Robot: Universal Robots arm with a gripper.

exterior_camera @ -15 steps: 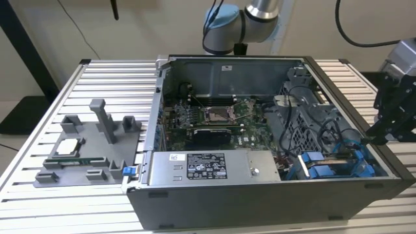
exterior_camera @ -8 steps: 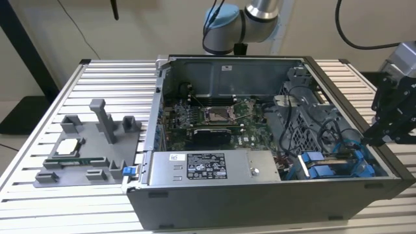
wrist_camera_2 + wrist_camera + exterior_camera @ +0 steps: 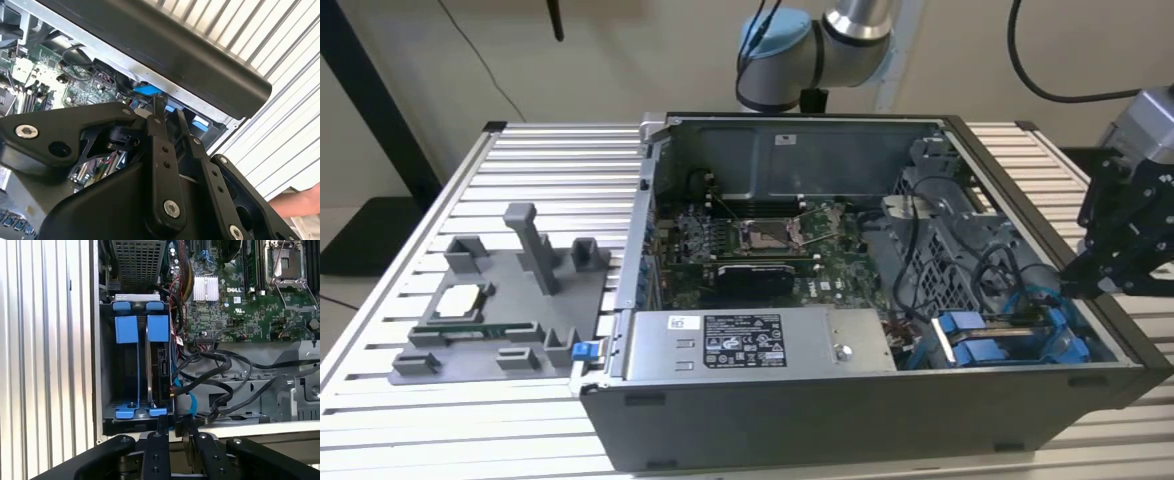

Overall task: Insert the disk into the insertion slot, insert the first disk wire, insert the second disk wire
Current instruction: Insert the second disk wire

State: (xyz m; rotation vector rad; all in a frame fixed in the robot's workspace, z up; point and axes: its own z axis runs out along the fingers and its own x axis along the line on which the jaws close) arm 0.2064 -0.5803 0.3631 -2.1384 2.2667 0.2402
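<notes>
The disk (image 3: 161,372) stands edge-on in its blue carrier (image 3: 157,329) inside the insertion slot of the grey drive cage (image 3: 106,365), beside a second blue carrier (image 3: 125,330). A blue wire (image 3: 192,407) and black wires (image 3: 220,375) lie loose just beside the disk's end. My gripper (image 3: 175,424) hovers at the case wall next to that end, its fingers close together. I cannot make out anything between them. In the exterior view the gripper (image 3: 1083,285) hangs over the case's right edge above the drive cage (image 3: 994,345). In the second wrist view the gripper (image 3: 169,107) points at the blue parts.
The open computer case (image 3: 854,420) lies on a slatted metal table (image 3: 547,150), with the motherboard (image 3: 761,245) and a grey power-supply box (image 3: 747,342) inside. A grey fixture (image 3: 507,310) with small parts sits at the exterior view's left. A person's hand (image 3: 295,202) shows beyond the case.
</notes>
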